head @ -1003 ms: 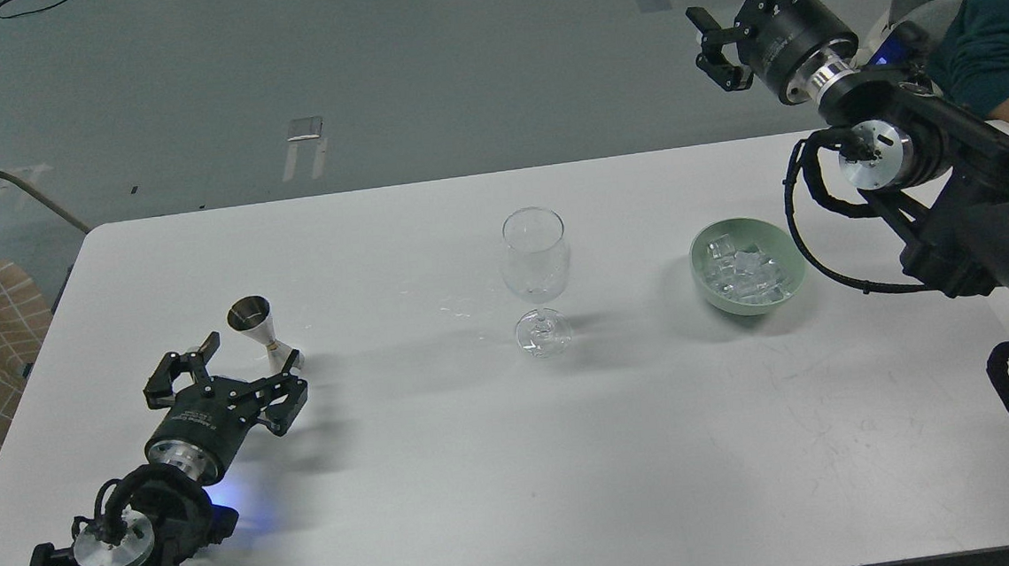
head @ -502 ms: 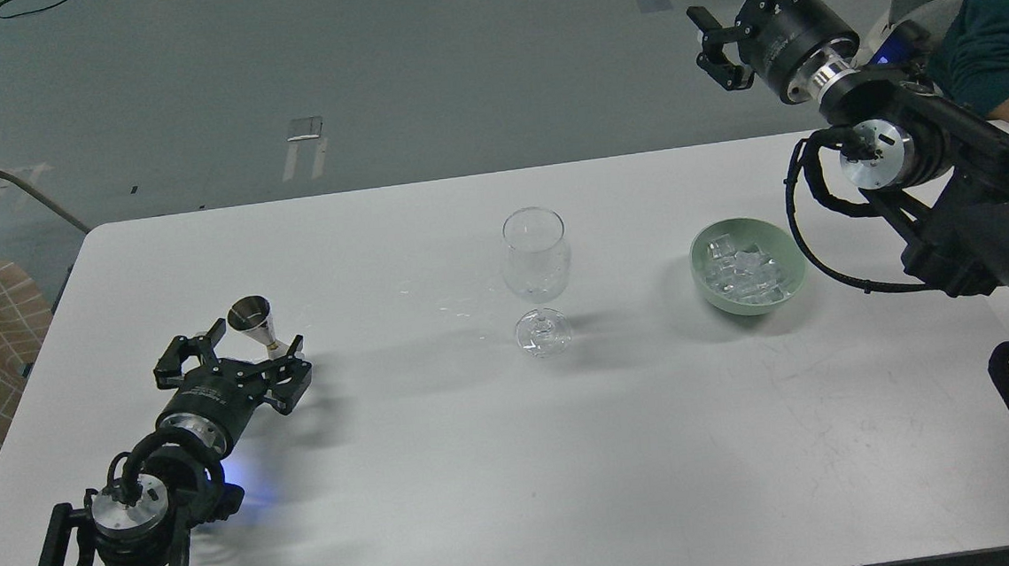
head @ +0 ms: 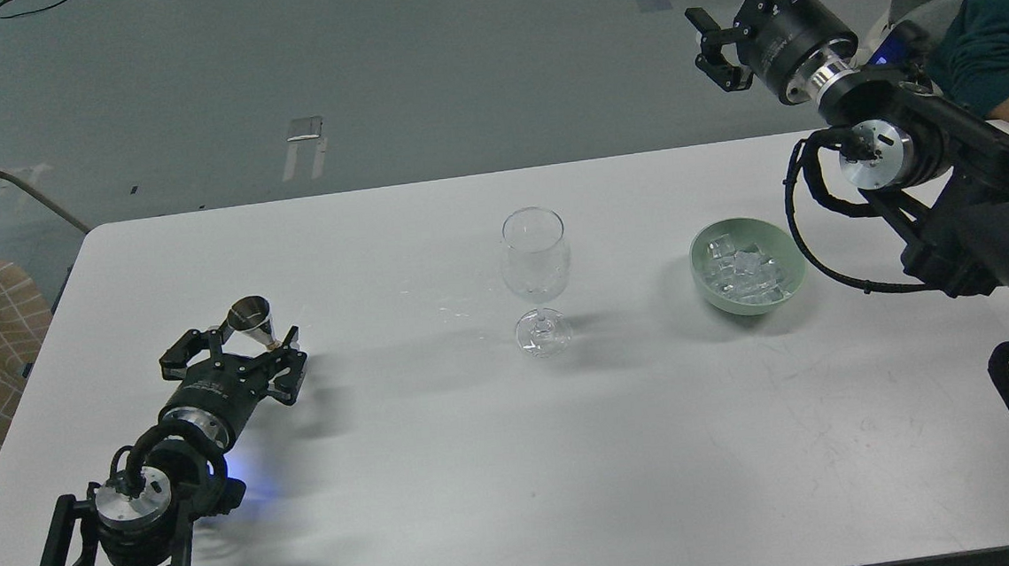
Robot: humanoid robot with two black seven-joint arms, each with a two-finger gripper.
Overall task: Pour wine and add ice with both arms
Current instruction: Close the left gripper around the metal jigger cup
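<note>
Empty wine glass (head: 537, 272) stood mid-table, upright, nothing poured yet. Off to its left, a small steel jigger (head: 252, 323), upright, sat right between the fingers of the left claw (head: 232, 348). Looked spread rather than clenched, straddling the stem, couldn't tell whether either finger touched metal. Compared with a second back, crept forward and in from a spot just short of the jigger, so pretty clearly lined up for the grab that starts the pour. Jigger itself hadn't budged.

On the other side, ice (head: 742, 272) piled in the pale green bowl (head: 791, 258), well apart from the glass. Right claw (head: 748, 13) hung high past the far edge of the table (head: 517, 460), fingers spread, holding nothing, basically same pose as before. Ice untouched so far.

Some clear droplets (head: 457, 306) on the table left of the glass foot.
</note>
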